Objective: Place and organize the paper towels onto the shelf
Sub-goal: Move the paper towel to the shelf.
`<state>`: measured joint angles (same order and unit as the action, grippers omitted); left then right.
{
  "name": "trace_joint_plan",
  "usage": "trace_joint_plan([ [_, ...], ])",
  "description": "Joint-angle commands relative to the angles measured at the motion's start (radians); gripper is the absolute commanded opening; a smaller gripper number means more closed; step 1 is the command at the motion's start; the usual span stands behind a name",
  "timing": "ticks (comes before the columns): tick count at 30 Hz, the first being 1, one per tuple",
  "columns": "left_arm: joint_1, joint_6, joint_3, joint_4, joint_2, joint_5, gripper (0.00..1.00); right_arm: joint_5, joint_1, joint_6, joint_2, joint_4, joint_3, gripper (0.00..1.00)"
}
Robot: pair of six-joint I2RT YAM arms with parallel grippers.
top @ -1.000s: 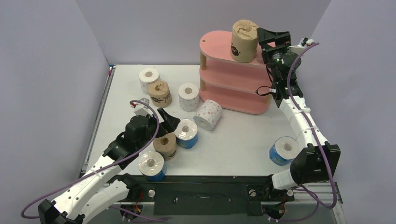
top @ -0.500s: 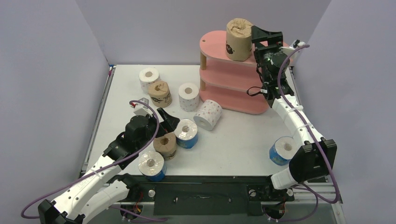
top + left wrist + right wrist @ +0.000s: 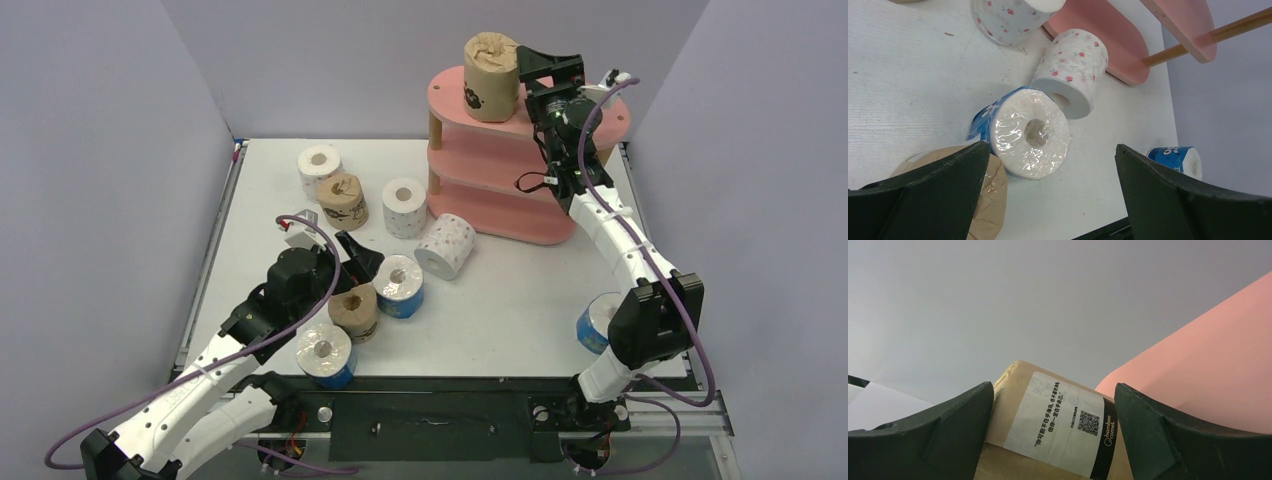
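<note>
A brown paper towel roll [image 3: 490, 65] stands upright on the top board of the pink shelf [image 3: 450, 98], with my right gripper [image 3: 522, 68] open at its side. In the right wrist view the labelled brown roll [image 3: 1058, 425] fills the gap between the right gripper's [image 3: 1054, 437] fingers, beside the pink board [image 3: 1208, 375]. My left gripper [image 3: 362, 255] hovers open over the front left of the table. Under the left gripper [image 3: 1053, 190] lie a blue roll [image 3: 1030, 132] and a brown roll [image 3: 990, 200], neither of them held.
On the table stand a white roll [image 3: 319, 165], a brown roll [image 3: 342, 200], a dotted white roll [image 3: 404, 205], a dotted roll on its side [image 3: 446, 245], a blue roll [image 3: 325, 355] at the front edge and another blue roll [image 3: 605, 322] by the right arm.
My right gripper has pushed the brown roll leftward along the shelf's top board, from its right part towards its left end. The left arm has not moved.
</note>
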<state>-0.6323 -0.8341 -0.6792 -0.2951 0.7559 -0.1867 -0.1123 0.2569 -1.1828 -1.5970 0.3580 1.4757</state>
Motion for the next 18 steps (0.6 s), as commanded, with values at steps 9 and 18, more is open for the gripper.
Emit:
trace_joint_plan([
  [9, 0.0, 0.002, -0.009, 0.025, -0.017, -0.009, 0.96, 0.064, 0.026, 0.035, -0.085, -0.069, 0.067, 0.86],
  [18, 0.0, 0.003, -0.016, 0.022, -0.015, -0.013, 0.96, 0.071, 0.054, 0.036, -0.121, -0.071, 0.101, 0.86],
])
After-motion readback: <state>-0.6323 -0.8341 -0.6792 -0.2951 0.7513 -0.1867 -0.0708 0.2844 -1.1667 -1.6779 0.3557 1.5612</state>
